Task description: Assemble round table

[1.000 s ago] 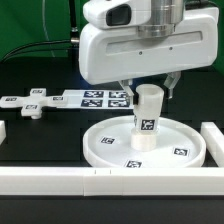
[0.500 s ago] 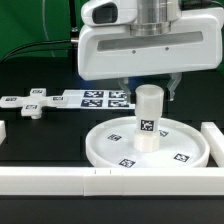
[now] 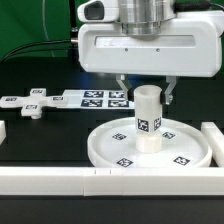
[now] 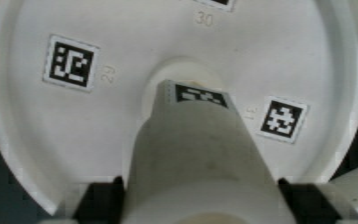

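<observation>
The large round rimmed disc (image 3: 102, 146) lies flat on the table at the front centre. The short thick cylinder (image 3: 148, 122) stands upright on its middle, a tag on its side. My gripper (image 3: 147, 94) hangs straight above it, one finger on each side of the cylinder's top, shut on it. In the wrist view the cylinder (image 4: 194, 150) fills the space between the dark pads (image 4: 101, 202) of my gripper (image 4: 199, 203), with the disc (image 4: 131, 35) and its tags beyond. The flat cross-shaped piece (image 3: 31, 109) lies at the exterior view's left.
The marker board (image 3: 93, 98) lies behind the disc. A long white border bar (image 3: 90, 181) runs along the front. Another bar (image 3: 213, 137) stands at the exterior view's right, and a short piece (image 3: 3, 131) at its left. A green backdrop closes the far side.
My gripper body has turned about the cylinder and shows wider now. The cylinder stays upright on the disc; the disc has shifted slightly toward the exterior view's right.
</observation>
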Available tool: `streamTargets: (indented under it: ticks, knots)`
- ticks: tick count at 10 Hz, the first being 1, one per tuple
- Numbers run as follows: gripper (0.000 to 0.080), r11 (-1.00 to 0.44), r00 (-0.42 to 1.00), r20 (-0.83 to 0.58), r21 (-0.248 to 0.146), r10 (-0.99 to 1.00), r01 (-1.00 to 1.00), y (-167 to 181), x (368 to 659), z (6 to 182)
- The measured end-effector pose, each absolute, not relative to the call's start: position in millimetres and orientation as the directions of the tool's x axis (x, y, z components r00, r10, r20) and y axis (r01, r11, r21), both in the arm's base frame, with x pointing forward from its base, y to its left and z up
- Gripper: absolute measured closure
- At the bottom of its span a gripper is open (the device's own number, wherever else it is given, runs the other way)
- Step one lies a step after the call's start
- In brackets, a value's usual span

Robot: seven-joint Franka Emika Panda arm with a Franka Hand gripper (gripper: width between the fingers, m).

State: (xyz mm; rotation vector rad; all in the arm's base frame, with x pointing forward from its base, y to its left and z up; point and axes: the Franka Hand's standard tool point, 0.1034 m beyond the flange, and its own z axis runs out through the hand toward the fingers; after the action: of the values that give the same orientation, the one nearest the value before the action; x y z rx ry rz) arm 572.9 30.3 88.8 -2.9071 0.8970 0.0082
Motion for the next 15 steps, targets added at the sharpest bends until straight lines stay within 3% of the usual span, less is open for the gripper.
streamTargets:
  ticks: [2,7,13,15]
  knots:
    - [0.0392,-0.679,0.686,-0.044,-0.104,-0.726,-0.726,28.3,570.3,89.0]
    - [0.0392,-0.52,0.527,-0.073,-0.094,-0.847,-0.849,27.1,569.2,88.9]
    - [0.039,0.082,-0.069,-0.201,-0.06,-0.977,-0.995,38.9,563.7,88.3]
    - [0.039,0.158,-0.144,-0.223,-0.045,-0.964,-0.986,39.0,564.4,88.9]
